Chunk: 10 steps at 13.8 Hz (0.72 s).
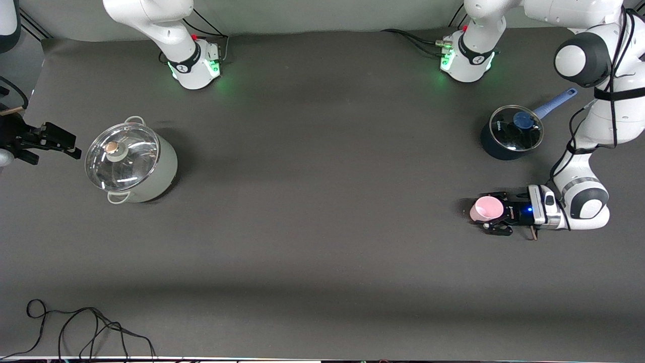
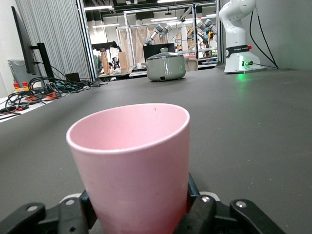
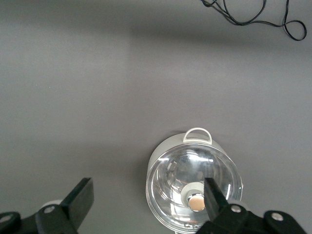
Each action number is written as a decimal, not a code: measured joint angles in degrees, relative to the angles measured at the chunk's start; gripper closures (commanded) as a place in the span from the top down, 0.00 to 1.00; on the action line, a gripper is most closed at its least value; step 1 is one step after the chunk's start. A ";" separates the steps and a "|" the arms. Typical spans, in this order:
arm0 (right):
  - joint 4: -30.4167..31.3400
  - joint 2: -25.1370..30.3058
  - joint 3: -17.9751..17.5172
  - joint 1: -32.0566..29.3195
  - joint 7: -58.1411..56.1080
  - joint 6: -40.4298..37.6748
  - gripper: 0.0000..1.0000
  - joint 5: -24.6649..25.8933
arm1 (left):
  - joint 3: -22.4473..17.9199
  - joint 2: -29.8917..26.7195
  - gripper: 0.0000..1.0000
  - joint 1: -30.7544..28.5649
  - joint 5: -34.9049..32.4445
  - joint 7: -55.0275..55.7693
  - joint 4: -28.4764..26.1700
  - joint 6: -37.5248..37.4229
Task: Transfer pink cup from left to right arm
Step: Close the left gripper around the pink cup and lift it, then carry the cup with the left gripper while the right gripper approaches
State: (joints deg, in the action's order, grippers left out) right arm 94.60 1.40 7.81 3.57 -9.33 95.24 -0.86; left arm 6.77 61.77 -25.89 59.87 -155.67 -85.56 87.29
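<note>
**A long gap to close before any handover**

We see the pink cup upright at the left arm's end of the table, nearer to the front camera than the blue saucepan. The left gripper sits low at the table with its fingers closed against the cup's sides; in the left wrist view the cup fills the space between the black fingers.

The right gripper waits at the right arm's end of the table, beside the lidded grey-green pot, its fingers spread wide with nothing between them — the right wrist view looks down between them onto the glass lid.

We judge the risks as follows. The cup is smooth and tapered, so a grip low on its wall could let it slip or tilt in transit. The two grippers are well apart — the meeting point must be reached accurately, or the fingers collide. Should the left release before the right has closed, the cup drops.
</note>
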 measured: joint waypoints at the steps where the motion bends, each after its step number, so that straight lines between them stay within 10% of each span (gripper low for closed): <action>1: 0.00 0.00 0.00 0.00 0.00 0.00 1.00 0.00 | 0.04 0.00 0.00 0.28 0.00 -0.04 0.07 0.00; 10: 0.00 0.00 0.00 0.00 0.00 0.00 1.00 0.00 | 11.93 -0.02 0.00 3.32 2.86 -0.50 0.88 7.05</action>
State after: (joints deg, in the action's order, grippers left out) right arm 94.60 1.40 7.81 3.57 -9.32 95.24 -0.86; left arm 18.70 61.75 -22.57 62.74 -156.17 -84.68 94.34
